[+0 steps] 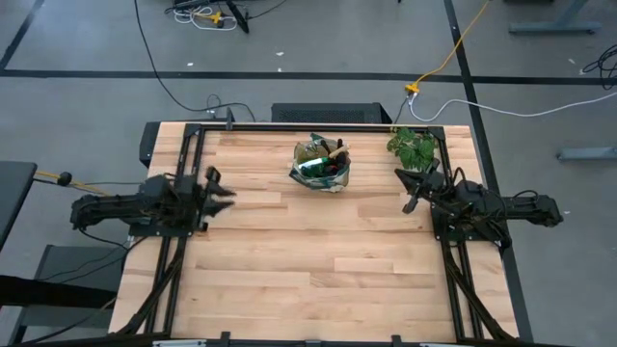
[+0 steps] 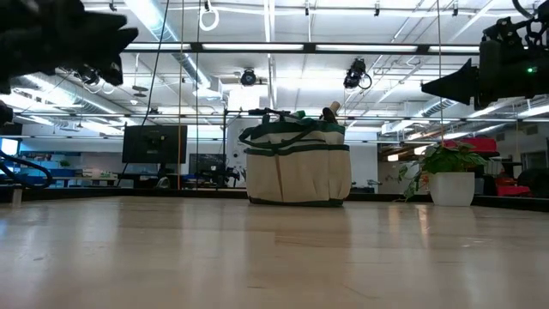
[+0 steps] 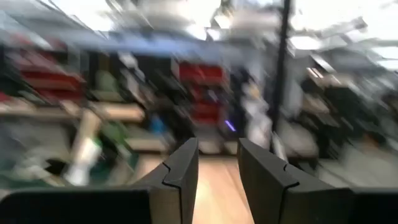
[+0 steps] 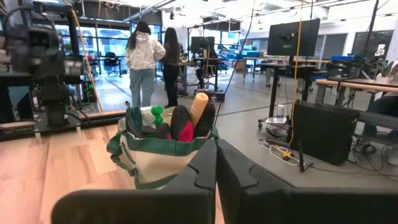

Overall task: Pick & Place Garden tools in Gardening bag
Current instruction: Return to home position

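The beige canvas gardening bag (image 1: 323, 164) with dark green trim stands upright on its base at the table's far middle, and shows in the low view (image 2: 298, 167). In the right wrist view, a wooden handle (image 4: 199, 109), a green bottle top (image 4: 155, 115) and red-and-black gloves (image 4: 183, 127) stick out of the bag's top (image 4: 161, 155). My left gripper (image 1: 220, 190) is open and empty, raised above the table left of the bag. My right gripper (image 1: 410, 188) is shut and empty, raised right of the bag and pointing toward it.
A leafy green plant in a white pot (image 1: 415, 146) stands at the table's far right, close to my right gripper; it also shows in the low view (image 2: 450, 176). Two people (image 4: 149, 62) stand in the room beyond the table. The near half of the wooden table (image 1: 308, 280) is bare.
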Robot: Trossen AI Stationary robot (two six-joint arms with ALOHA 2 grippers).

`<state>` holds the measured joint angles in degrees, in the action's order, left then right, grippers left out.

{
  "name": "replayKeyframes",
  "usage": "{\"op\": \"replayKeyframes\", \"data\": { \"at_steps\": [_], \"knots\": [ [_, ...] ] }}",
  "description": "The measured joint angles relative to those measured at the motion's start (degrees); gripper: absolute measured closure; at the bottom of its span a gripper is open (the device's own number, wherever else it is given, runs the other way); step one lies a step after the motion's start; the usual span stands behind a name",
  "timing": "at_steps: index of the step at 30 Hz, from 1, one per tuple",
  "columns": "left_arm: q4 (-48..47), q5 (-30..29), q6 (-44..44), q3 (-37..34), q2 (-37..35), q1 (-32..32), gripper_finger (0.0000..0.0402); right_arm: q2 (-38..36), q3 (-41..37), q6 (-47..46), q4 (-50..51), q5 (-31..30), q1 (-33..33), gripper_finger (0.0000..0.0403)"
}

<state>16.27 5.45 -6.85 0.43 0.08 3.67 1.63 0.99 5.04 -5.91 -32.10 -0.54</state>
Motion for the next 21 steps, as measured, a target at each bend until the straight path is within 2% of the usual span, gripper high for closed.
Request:
{"op": "replayKeyframes", "data": {
  "at_steps": [5,11,21],
  "knots": [
    [-12.2,7.4,3.6,0.0,0.0,-3.8,0.0284,0.0,0.0,0.0,0.0,0.0,0.0,0.0392],
    [-12.9,6.7,11.4,0.0,0.1,-6.4,0.0284,0.0,0.1,0.0,0.0,0.0,0.0,0.0392],
    [-13.0,5.8,10.5,0.0,0.3,-6.4,0.0284,0.0,0.1,0.0,0.0,0.0,0.0,0.0392]
  ]
}}
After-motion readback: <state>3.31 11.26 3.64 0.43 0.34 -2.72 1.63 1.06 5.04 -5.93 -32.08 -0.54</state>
